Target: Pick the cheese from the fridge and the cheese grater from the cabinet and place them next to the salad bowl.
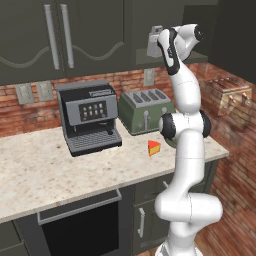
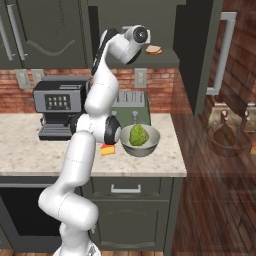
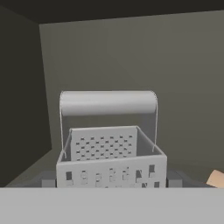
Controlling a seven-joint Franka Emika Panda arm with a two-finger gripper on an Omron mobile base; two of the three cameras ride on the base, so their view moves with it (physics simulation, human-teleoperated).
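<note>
The cheese grater, a grey metal box with a bar handle on top, stands inside the open cabinet. My gripper reaches in, one finger pressed against each side of the grater's base. From the left base the grater shows just left of my hand. The cheese, an orange wedge with a red side, lies on the counter. It rests just left of the salad bowl, which holds a green lettuce ball. The arm hides the bowl in the left base view.
A green toaster and a coffee machine stand at the back of the stone counter. A flat tan bread piece lies on the cabinet shelf, right of the grater. The tall dark fridge stands to the right.
</note>
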